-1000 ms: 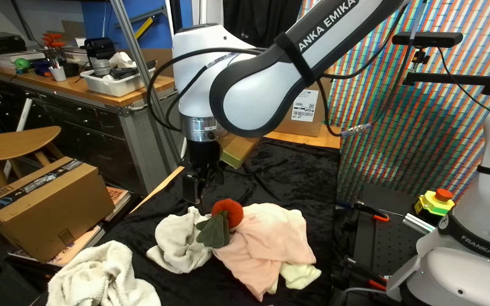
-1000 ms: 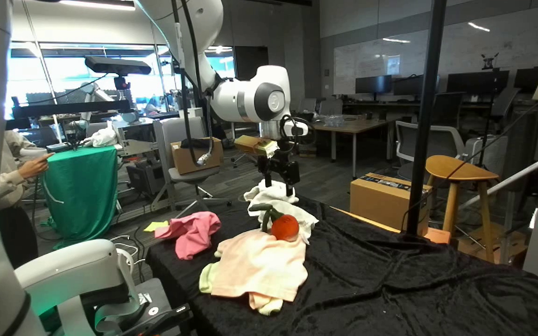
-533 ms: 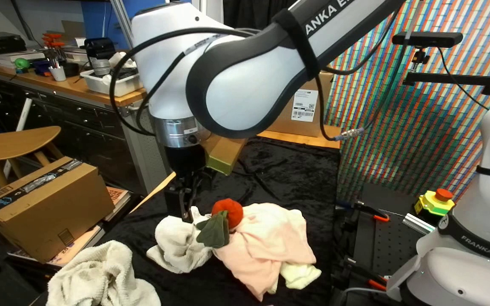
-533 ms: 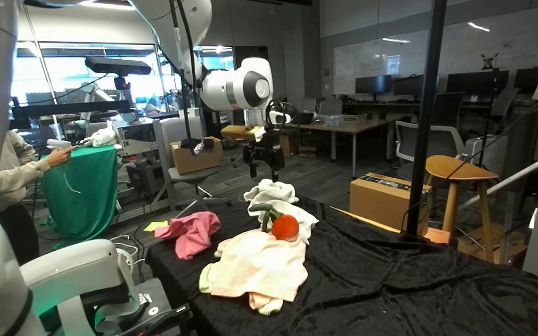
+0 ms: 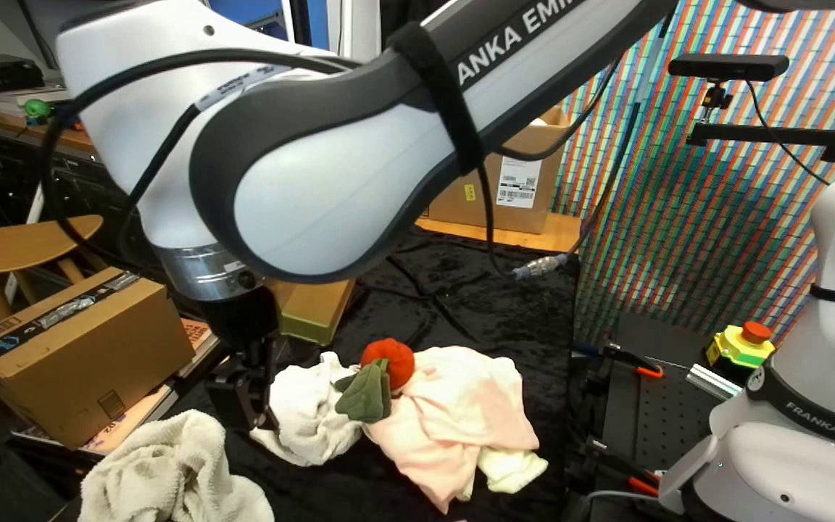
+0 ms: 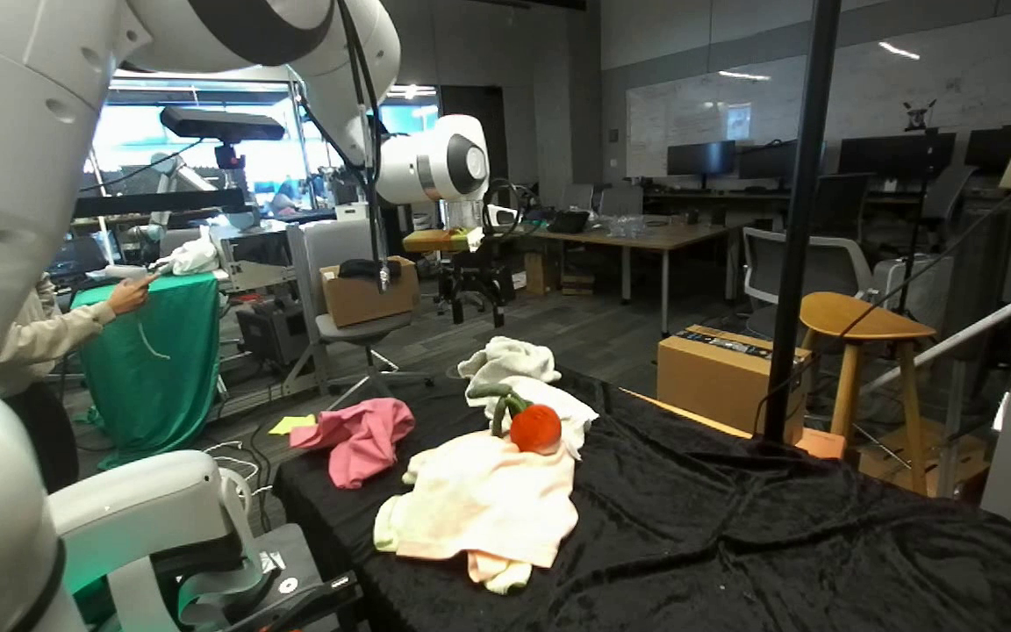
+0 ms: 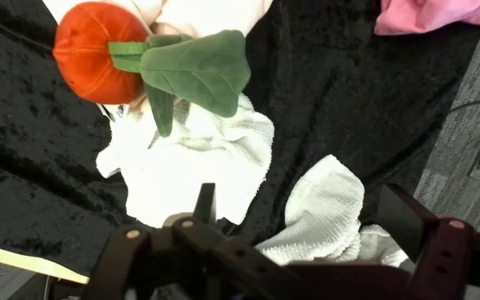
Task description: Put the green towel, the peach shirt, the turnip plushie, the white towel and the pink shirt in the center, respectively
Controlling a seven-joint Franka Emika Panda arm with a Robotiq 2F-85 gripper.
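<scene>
The turnip plushie, red with green leaves (image 5: 399, 362) (image 7: 94, 54), rests where the peach shirt (image 5: 475, 391) (image 6: 488, 500) meets a white towel (image 5: 301, 413) (image 7: 190, 166). The pale green towel (image 5: 512, 470) (image 6: 393, 520) sticks out from under the peach shirt. A second white towel (image 5: 171, 471) (image 6: 510, 358) lies farther out; in the wrist view it (image 7: 325, 200) shows between the fingers. The pink shirt (image 6: 365, 439) (image 7: 444, 12) lies at a table edge. My gripper (image 5: 243, 413) (image 6: 477, 316) (image 7: 306, 204) is open and empty, above the second white towel, apart from it.
Black cloth covers the table (image 6: 777, 527). A cardboard box (image 5: 77, 355) stands beyond the table edge. A pole (image 6: 799, 219) rises by the table. A second robot arm (image 5: 802, 435) stands beside it. A person's arm (image 6: 75, 325) shows in the background.
My open gripper has moved away from the plushie, past the nearer white towel, toward the second white towel. The cloths and plushie have not moved.
</scene>
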